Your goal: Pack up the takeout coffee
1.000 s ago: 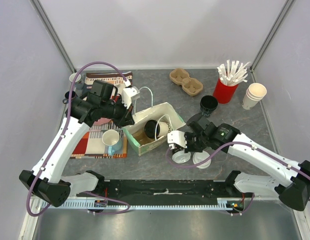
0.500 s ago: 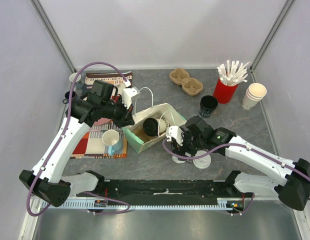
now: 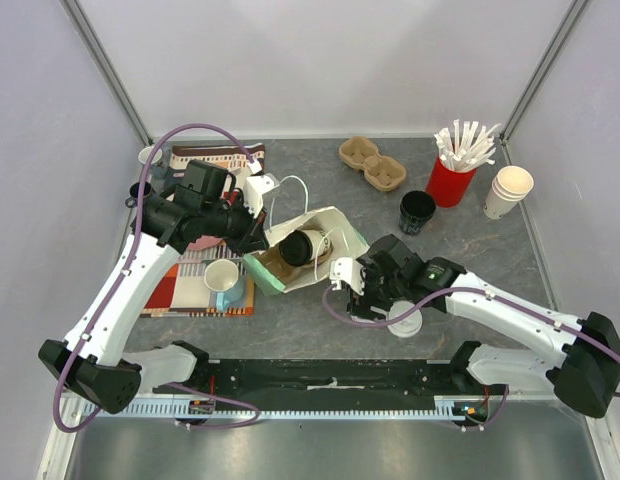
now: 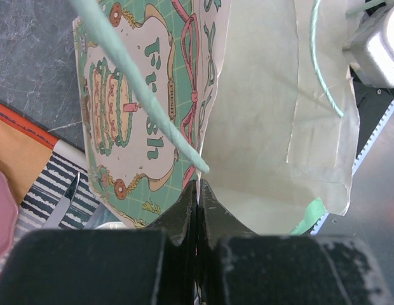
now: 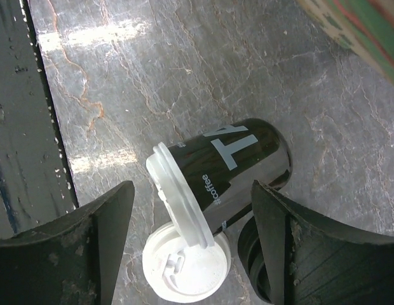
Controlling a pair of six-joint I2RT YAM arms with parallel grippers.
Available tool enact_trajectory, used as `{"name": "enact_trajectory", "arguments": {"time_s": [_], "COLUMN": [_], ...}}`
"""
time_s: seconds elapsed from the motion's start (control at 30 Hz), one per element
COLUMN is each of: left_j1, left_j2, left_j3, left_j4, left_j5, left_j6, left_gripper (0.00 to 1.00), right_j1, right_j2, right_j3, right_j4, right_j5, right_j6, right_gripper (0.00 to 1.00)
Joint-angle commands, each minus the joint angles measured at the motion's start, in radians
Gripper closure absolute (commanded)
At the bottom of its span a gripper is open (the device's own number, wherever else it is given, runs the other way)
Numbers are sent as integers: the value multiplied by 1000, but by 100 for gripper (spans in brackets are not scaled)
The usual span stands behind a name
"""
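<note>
A takeout coffee cup [image 5: 238, 162] with a dark wall and a white sip lid [image 5: 181, 203] lies on its side on the table. My right gripper [image 5: 192, 184] [image 3: 348, 295] hangs over it, open, one finger on each side and touching nothing. A loose white lid lies flat beside the fallen cup's lid. The green patterned paper bag [image 3: 325, 222] [image 4: 140, 114] stands upright, open, with a white, black-lidded cup [image 3: 297, 247] inside. My left gripper [image 3: 262, 238] [image 4: 198, 185] is shut on the bag's rim.
A loose black lid [image 5: 251, 254] lies by my right finger. Behind stand a lidless black cup [image 3: 417, 210], a red cup of straws [image 3: 452, 178], stacked paper cups [image 3: 508, 190] and a cardboard carrier [image 3: 372, 165]. A mug [image 3: 223, 278] sits on the striped mat at left.
My right gripper has gone from shut to open and edged left toward the bag. The bag's mouth has shifted a little. The left arm has held still.
</note>
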Motion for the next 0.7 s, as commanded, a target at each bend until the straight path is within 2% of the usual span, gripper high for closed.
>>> {"name": "enact_trajectory", "arguments": {"time_s": [0.0,0.13,0.2,0.33,0.47,0.67], "left_j1": [-3,-3,-3,0,23,55], "left_j2": [-22,-25,-22,-20,-14,-11], "left_j3": [2,-2,-2,-12,-38,-85], "left_j4": [36,42,46,58,73,121], "left_j5": [22,18,15,2,31,81], "left_j6": [0,5,3,-33,-101,-179], "left_gripper": [98,98,98,98,98,98], "right_j1": [0,-2,0,-2,-2,-3], "right_j2": [-70,-118,-139,-157,-176,-187], "right_j3": [21,69,105,172,196,176], "right_j4": [-17,-25,-19,-33,-57,-39], "right_j5": [5,-4,48,105,128,99], "right_j6": [13,137,205,464,651,698], "right_gripper": [17,15,14,11,9,10]}}
